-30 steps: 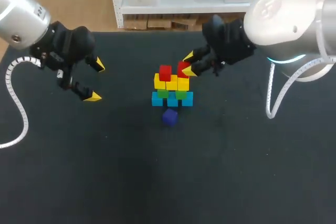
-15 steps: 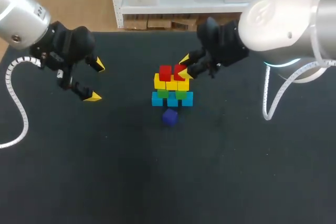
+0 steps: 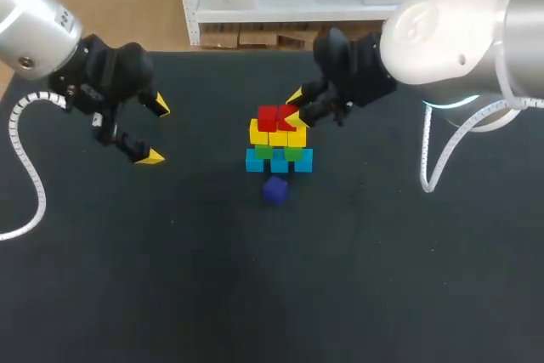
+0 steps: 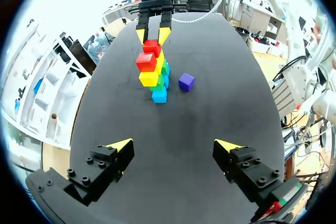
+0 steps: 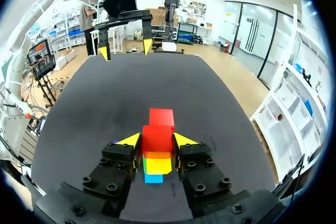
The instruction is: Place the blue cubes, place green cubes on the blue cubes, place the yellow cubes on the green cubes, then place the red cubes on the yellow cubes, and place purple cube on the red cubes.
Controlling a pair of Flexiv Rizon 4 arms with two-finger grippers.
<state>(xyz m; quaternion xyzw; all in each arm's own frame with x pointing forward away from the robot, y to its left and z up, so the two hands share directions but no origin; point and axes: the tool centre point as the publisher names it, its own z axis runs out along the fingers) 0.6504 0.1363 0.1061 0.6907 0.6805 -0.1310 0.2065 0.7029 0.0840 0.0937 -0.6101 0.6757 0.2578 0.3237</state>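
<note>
Right pincer (image 5: 157, 141) clamps red cube (image 5: 157, 136) from both sides.

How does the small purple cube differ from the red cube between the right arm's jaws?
The small purple cube lies alone on the black table; the red cube is atop the yellow cubes. Nothing touches the purple cube; the right arm's jaws grip the red cube from two sides. Both look alike in size and shape.

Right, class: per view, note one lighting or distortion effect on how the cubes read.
Head view: the purple cube barely contrasts with the black table. Left wrist view: the table's edges bow outward. Right wrist view: same bowing; the gripped red cube is evenly lit.
</note>
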